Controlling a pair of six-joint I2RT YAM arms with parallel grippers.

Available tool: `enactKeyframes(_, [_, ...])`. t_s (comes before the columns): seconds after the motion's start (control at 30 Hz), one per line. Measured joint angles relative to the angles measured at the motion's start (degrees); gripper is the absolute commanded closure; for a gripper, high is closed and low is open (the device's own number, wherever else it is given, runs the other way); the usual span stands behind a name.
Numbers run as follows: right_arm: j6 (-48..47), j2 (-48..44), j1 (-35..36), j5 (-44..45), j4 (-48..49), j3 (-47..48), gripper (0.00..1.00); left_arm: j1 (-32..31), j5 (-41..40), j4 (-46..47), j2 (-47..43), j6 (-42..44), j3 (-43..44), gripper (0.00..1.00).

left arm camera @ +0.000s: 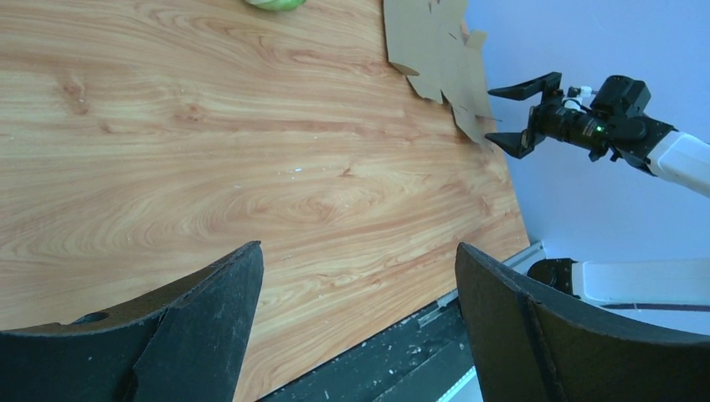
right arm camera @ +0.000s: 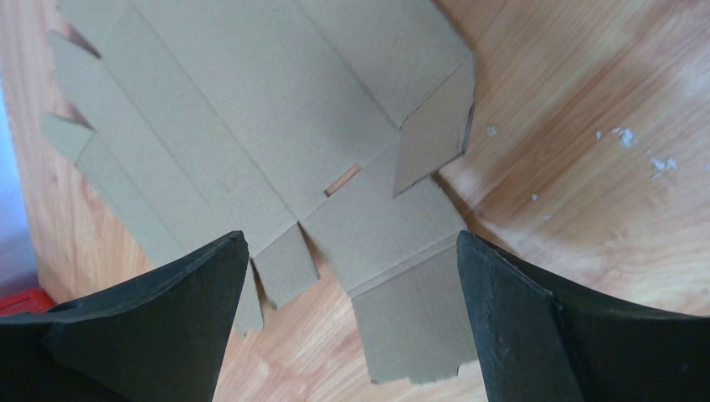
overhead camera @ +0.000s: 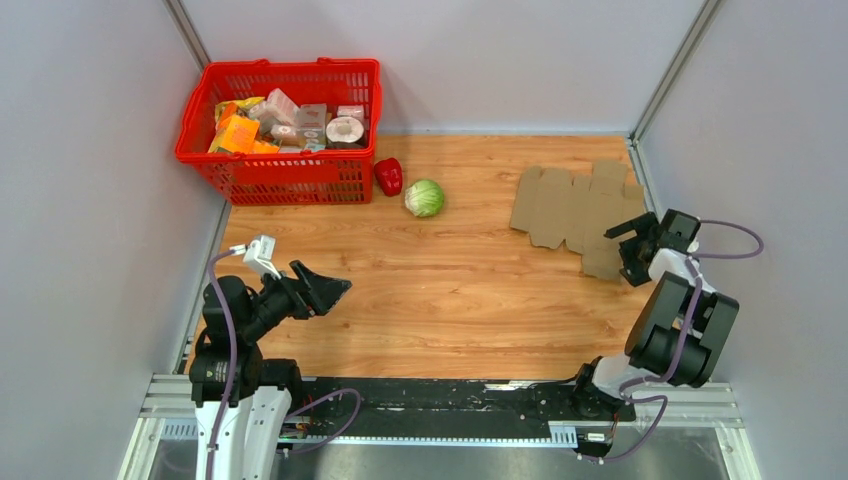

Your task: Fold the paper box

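Box: the paper box [overhead camera: 570, 205] lies flat and unfolded on the bench [overhead camera: 450, 300], its corner flaps just below and between the right fingers [right arm camera: 167, 318].
Right side: fingers spread wide and empty, seemingly lined up to pinch a flap.
Left side: the left fingers [left arm camera: 184, 327] are wide and empty, well apart from the box.

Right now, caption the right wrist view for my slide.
Open right gripper poised over the flat, unfolded paper box on the wooden table.
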Motion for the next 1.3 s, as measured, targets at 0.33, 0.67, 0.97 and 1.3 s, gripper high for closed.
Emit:
enactKeyframes(0.33, [1.2, 6.16, -0.63, 5.97, -2.91, 2.95, 0.07, -0.04, -0.22, -3.04, 0.0, 1.9, 0.11, 0.09])
enactKeyframes(0.67, [4.63, 9.64, -1.46, 10.08, 0.26, 5.07, 0.42, -0.04, -0.28, -3.13, 0.02, 2.95, 0.11, 0.09])
enactKeyframes(0.97, [6.62, 10.73, -1.38, 11.61, 1.38, 5.27, 0.87, -0.09, -0.72, -3.63, 0.17, 3.21, 0.11, 0.1])
enactKeyframes(1.3, [1.99, 0.63, 3.78, 16.76, -4.39, 9.9, 1.0, -0.09, -2.25, -3.85, 0.17, 3.1, -0.52, 0.12])
